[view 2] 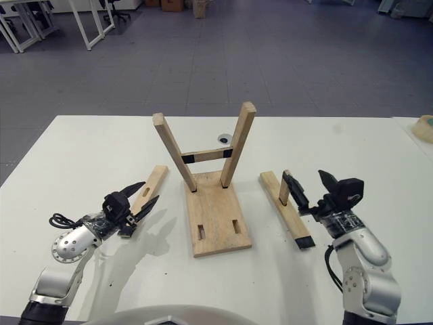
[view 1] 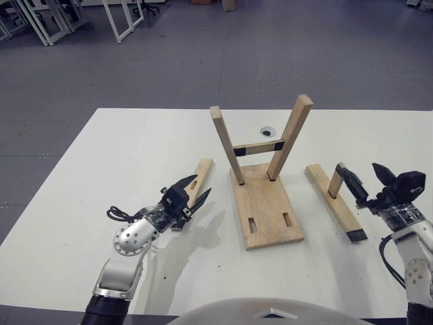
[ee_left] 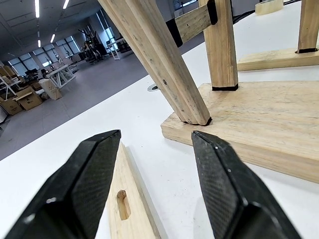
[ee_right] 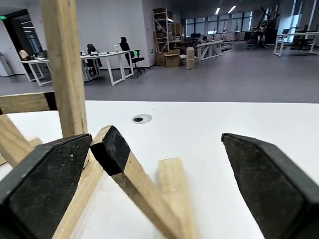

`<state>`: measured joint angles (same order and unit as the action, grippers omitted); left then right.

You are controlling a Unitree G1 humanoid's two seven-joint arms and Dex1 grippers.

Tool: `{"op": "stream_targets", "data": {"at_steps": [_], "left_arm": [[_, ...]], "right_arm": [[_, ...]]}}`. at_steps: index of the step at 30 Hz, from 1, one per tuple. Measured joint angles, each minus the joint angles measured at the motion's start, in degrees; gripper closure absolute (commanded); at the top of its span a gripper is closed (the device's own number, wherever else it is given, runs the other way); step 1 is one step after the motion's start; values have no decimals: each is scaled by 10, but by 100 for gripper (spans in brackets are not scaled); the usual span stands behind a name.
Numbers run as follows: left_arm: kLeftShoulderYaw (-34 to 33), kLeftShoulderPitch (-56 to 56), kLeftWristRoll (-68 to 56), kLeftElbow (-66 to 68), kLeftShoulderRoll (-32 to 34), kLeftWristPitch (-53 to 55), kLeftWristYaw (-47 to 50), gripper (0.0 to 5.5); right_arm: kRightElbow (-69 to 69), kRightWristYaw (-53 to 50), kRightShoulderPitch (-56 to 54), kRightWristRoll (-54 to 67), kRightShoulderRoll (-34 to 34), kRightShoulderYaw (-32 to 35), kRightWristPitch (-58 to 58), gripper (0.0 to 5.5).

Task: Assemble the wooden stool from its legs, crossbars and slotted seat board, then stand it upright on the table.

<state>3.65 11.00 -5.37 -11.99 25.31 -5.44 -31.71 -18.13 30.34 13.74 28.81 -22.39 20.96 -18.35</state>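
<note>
The slotted seat board lies flat mid-table with two legs standing in its far slots, joined by a crossbar. Two near slots show bare. A loose leg lies left of the board; my left gripper is open at its near end, fingers well above it. Right of the board lies another leg with a crossbar sticking up from it. My right gripper is open just right of that crossbar, nothing held.
A round cable port sits in the white table behind the legs. A pale object rests at the far right edge. Desks and chairs stand on the grey floor beyond the table.
</note>
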Motion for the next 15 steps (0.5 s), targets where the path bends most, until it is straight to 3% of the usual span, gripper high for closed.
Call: {"op": "stream_targets", "data": {"at_steps": [3,11,15], "left_arm": [[0,1,0,2,0,0,0,287],[0,2,0,5,-1,-4,3,287],[3,3,3,6,-3,-10,9,287]], "right_arm": [[37,-15,34,-20,1,-8,-16,63],[16,-33,-41,-15,-17,3,-23,63],[105,-36,-90,-60,-80,18,-5,63]]}}
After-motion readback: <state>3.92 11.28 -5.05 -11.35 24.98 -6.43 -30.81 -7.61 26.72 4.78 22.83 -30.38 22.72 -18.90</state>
